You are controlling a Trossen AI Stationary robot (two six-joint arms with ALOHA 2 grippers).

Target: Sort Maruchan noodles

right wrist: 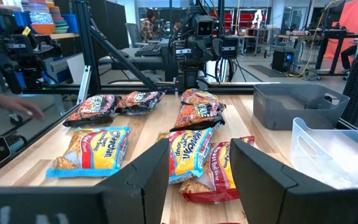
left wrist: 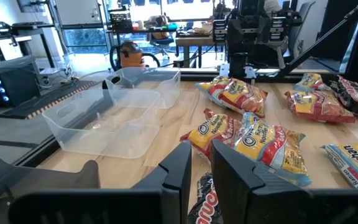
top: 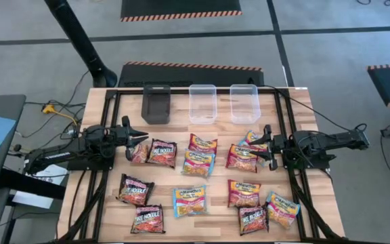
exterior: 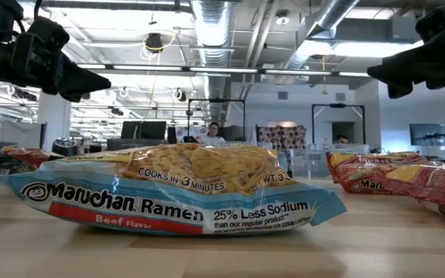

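Observation:
Several Maruchan noodles packets lie flat on the wooden table (top: 114, 102): dark ones (top: 161, 152) toward the left, red-orange ones (top: 241, 158) in the middle, and light blue ones such as the packet (top: 189, 201) near the front edge, which fills the low view (exterior: 184, 193). My left gripper (top: 143, 138) (left wrist: 201, 177) hovers level over the table's left side and points right. Its fingers stand open by a narrow gap above a dark packet (left wrist: 207, 202). My right gripper (top: 267, 146) (right wrist: 199, 180) hovers level at the right and points left. It is about half open, with nothing between its fingers.
At the far edge stand a black bin (top: 156, 103) and two clear bins (top: 202, 102) (top: 244, 102). A black frame rail (top: 181, 88) runs round the table. A person's hand (right wrist: 17, 109) shows beyond the near rail, on the left.

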